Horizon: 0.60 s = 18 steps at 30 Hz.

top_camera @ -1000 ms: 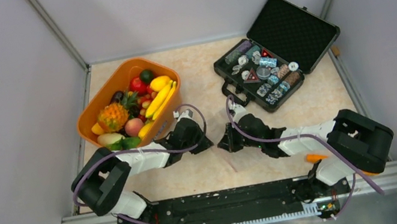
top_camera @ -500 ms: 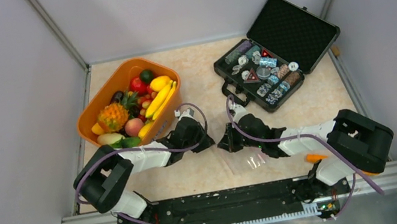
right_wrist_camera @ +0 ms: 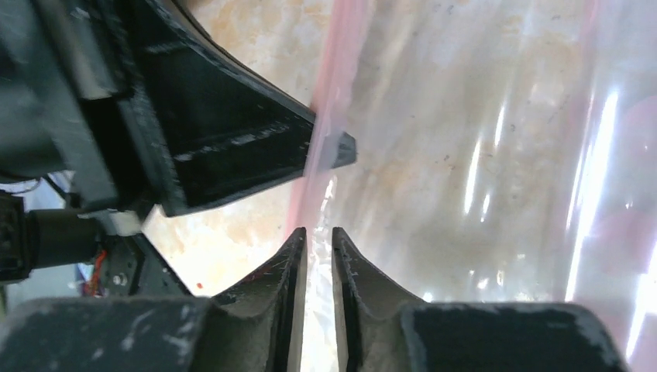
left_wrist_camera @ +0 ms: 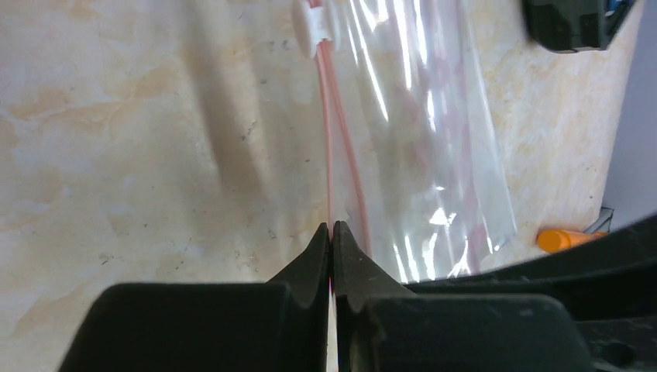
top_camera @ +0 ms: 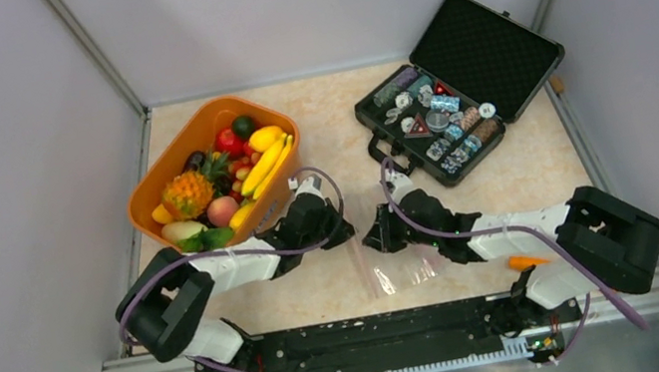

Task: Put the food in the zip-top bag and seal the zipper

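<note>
The clear zip-top bag (top_camera: pixel 402 267) hangs between my two grippers, spreading toward the near edge. My left gripper (top_camera: pixel 348 235) is shut on the pink zipper (left_wrist_camera: pixel 331 155) strip, pinched at the tips; the bag's film (left_wrist_camera: pixel 434 155) lies to its right, and a white slider (left_wrist_camera: pixel 312 23) sits at the strip's far end. My right gripper (top_camera: pixel 373 238) faces it; its jaws (right_wrist_camera: pixel 318 236) stand a narrow gap apart with bag film (right_wrist_camera: pixel 465 155) between them. The food (top_camera: pixel 266 163), including bananas, apples and a pineapple, lies in the orange basket (top_camera: pixel 167 159) at the back left.
An open black case (top_camera: pixel 475 50) with chips and tokens stands at the back right. A small orange piece (top_camera: pixel 525 261) lies by the right arm's base, also in the left wrist view (left_wrist_camera: pixel 562 239). Walls enclose the table on both sides.
The bag has swung out and spread below the grippers toward the near edge; a second ago it was barely visible. Both grippers stayed almost in place.
</note>
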Motion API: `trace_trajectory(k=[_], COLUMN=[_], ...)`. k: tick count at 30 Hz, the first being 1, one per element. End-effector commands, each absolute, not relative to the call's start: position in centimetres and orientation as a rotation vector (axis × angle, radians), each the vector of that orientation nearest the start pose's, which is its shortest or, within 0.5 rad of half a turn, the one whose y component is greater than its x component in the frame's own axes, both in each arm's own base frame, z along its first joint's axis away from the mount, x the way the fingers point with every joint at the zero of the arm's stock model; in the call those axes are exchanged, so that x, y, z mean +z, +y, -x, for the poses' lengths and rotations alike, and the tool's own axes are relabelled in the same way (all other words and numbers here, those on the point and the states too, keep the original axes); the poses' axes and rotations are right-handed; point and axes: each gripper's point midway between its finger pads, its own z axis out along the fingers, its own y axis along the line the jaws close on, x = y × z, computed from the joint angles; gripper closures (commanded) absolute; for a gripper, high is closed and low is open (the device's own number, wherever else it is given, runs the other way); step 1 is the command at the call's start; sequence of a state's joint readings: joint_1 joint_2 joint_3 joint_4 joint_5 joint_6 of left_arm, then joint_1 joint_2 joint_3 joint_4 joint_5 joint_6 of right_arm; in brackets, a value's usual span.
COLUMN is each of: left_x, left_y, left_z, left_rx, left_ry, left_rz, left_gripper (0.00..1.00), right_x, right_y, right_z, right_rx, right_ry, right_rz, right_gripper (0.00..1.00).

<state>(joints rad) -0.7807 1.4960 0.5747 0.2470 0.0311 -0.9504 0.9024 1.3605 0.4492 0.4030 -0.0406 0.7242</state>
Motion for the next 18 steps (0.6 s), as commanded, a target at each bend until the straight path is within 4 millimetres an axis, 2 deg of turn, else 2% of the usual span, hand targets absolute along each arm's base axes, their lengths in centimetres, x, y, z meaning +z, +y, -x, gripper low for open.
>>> trace_trajectory(k=[1,7,9,13,18], left_x=[8.5,10.1,10.4,10.9,12.3], left_y=[-29.8,-29.7,-29.6,-29.1,-29.1], left_z=[-25.1,-25.0,-24.9,-25.2,-25.2], left_rx=[-0.981,-0.99,-0.991,-0.962,-0.981], left_ry=[2.271,2.26,2.261,2.246,2.224], left_rz=[0.139,0.138,0.141,0.161,0.162], left_gripper=[1.0,1.0,1.0,1.0,1.0], right_x=[8.4,8.8,9.8,11.8,12.5], right_y=[31.3,31.9,32.0,31.2,30.7], right_z=[-20.4,-20.4,-20.3,-20.5,-20.7], right_rx=[0.943,0.772,0.753,0.714,0.649], right_ry=[2.193,2.187,2.152,2.092,2.07], right_rz=[0.265,0.303,0.294,0.256,0.227], right_gripper=[0.77,0.61,0.51,0.47,0.46])
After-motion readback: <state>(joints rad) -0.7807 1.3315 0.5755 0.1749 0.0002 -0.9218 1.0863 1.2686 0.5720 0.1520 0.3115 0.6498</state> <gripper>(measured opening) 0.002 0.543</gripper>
